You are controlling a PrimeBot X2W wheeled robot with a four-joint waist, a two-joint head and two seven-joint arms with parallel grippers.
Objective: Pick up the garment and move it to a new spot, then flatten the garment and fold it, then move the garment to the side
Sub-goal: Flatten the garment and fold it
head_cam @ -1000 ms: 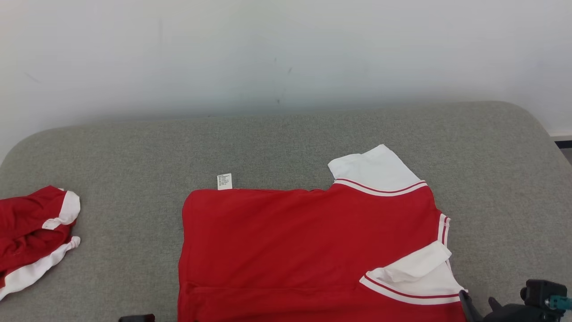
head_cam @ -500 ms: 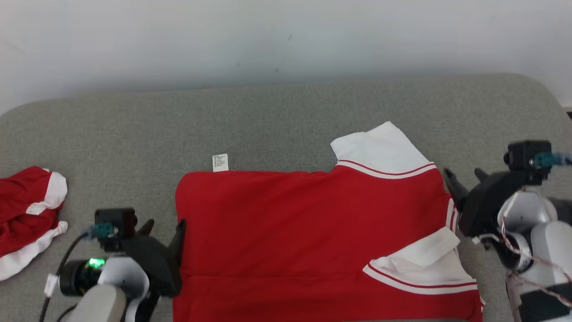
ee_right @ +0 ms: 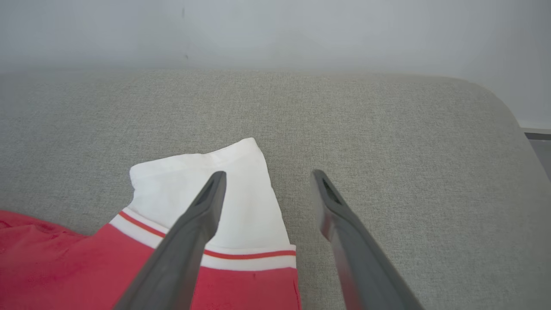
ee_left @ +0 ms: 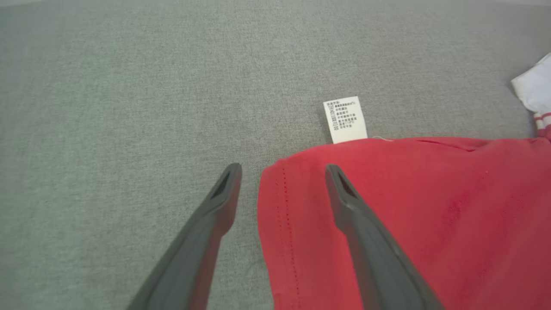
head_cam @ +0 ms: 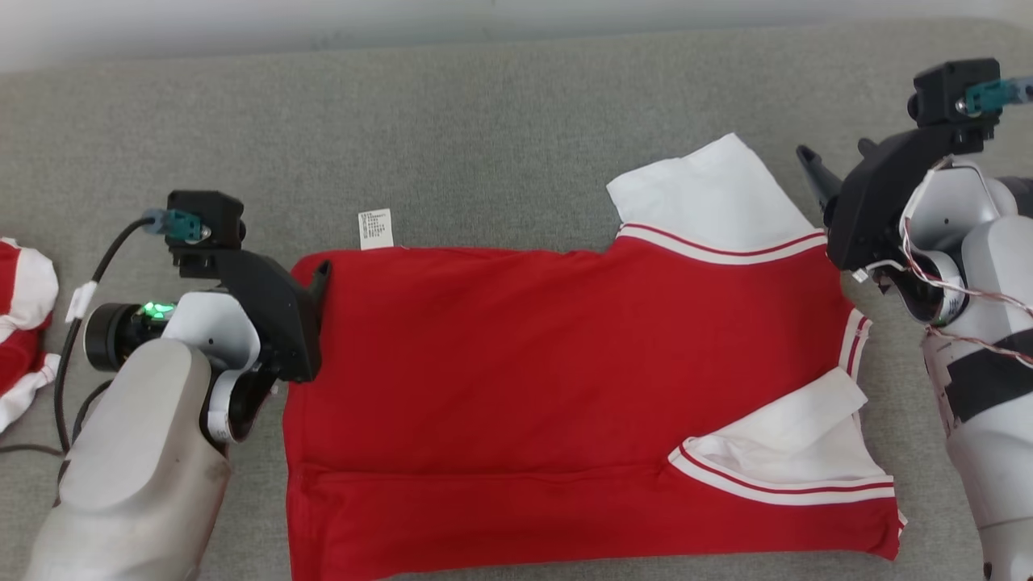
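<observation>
The garment, a red shirt with white sleeves, lies spread flat on the grey cushion. A white care label sticks out from its far edge. My left gripper is open at the garment's far left corner. In the left wrist view the gripper straddles that corner's edge, one finger over the red cloth, the other over the cushion, near the label. My right gripper is open beside the far white sleeve. In the right wrist view the gripper straddles the sleeve's right edge.
A second red and white garment lies bunched at the cushion's left edge. A pale wall stands behind the cushion, whose rounded right corner drops off. Bare cushion lies beyond the shirt.
The head camera has tilted down. Both arms have come up into view and reached forward to the garment's far corners, jaws still open. The garment itself lies as before.
</observation>
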